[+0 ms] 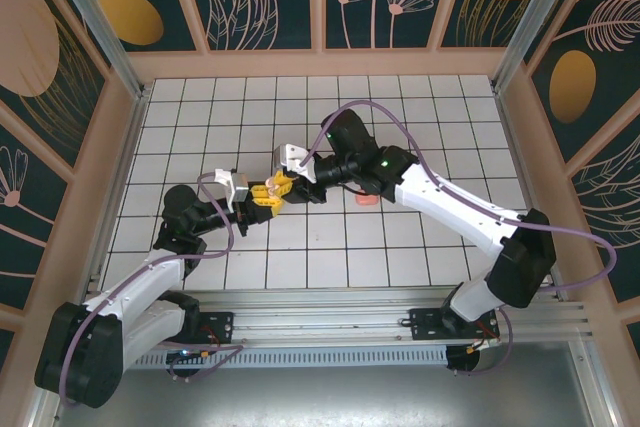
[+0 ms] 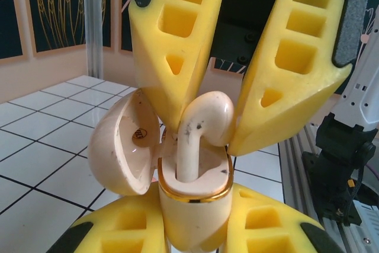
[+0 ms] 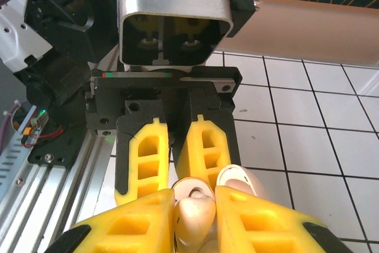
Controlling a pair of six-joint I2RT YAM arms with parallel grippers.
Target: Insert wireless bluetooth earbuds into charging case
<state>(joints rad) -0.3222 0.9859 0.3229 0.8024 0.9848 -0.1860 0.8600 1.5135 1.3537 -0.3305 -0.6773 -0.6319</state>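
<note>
Left end effector [image 2: 192,229] grips case [image 2: 195,197], right end effector [image 2: 204,135] pinches earbud [image 2: 208,111] — white-tiled table [image 2: 35,167].

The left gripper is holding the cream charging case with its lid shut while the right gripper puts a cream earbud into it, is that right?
Not quite: the lid is open, swung aside, as the left wrist view shows. Otherwise yes: the left gripper holds the cream charging case and the right gripper holds a cream earbud, stem in the case.
</note>
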